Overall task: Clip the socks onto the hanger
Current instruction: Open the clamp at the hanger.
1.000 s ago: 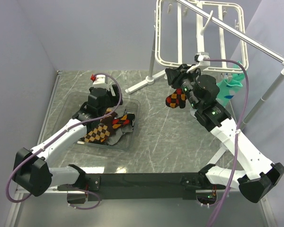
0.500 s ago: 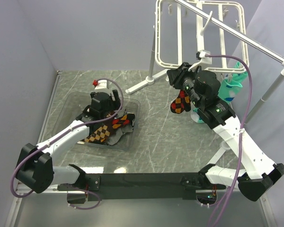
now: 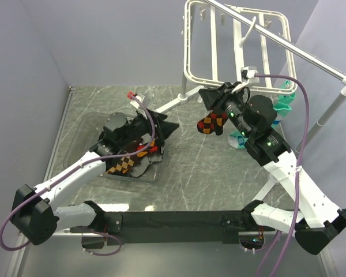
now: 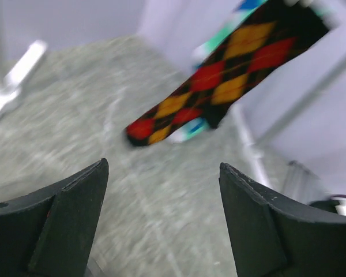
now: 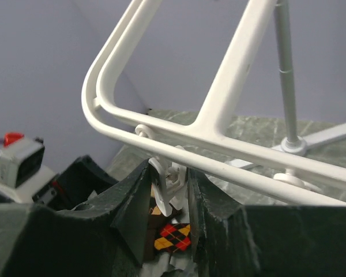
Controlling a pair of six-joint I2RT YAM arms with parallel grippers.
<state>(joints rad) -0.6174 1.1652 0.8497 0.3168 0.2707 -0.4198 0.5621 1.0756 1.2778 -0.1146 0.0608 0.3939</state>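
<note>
Where the grey table (image 3: 202,167) forms the base of the scene, the white hanger (image 3: 187,43) stands above its far right part, tilted, with its hook at a silver pole (image 3: 300,49). A clear tray (image 3: 87,124) lies on the left half of the table, well apart from the hanger.

The right arm reaches up and forward to the hanger's near left corner. The right gripper (image 3: 209,98) is nearly closed and grips a clip of the hanger; an argyle sock in red, orange and black dangles below the gripper, clear of the table. In the right wrist view, the fingertips sit directly under the hanger (image 5: 226,86) rim, one on each side of a small white clip (image 5: 167,186). Part of the tray socks (image 5: 173,235) shows lower in the gap.

The left arm extends over the tray. The left gripper (image 3: 164,126) hovers above the tray's right edge, its jaws spread wide with nothing between them. Its wrist camera faces the dangling sock (image 4: 219,81) across bare table.

The tray socks (image 3: 124,164), argyle in brown and orange, lie bunched in the tray under the left arm. A mint sock (image 3: 284,105) hangs near the hanger's right end, partly hidden behind the right arm; whether a clip holds it cannot be determined.
</note>
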